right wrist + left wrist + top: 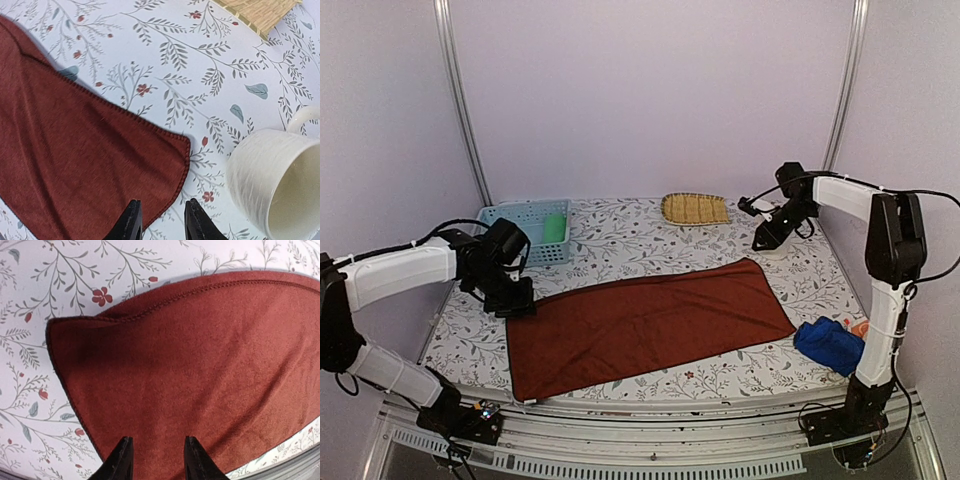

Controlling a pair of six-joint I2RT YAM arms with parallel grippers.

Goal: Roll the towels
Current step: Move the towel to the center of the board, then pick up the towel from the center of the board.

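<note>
Basket [545, 254], 10 o'clock: green towel [554, 228] inside. Reddish-brown towel [640, 325] flat, axis 8–2 o'clock. Left end effector [157, 440], right end effector [162, 201] narrowly parted, empty.

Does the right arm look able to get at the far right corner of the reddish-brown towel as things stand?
Probably yes. The right gripper hangs open close above that corner of the reddish-brown towel; the white mug stands aside, clear of the cloth.

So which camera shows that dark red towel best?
The top external view: the dark red towel lies spread out, almost all in view. Each wrist view shows just one corner of it, the right one beside a white mug.
</note>
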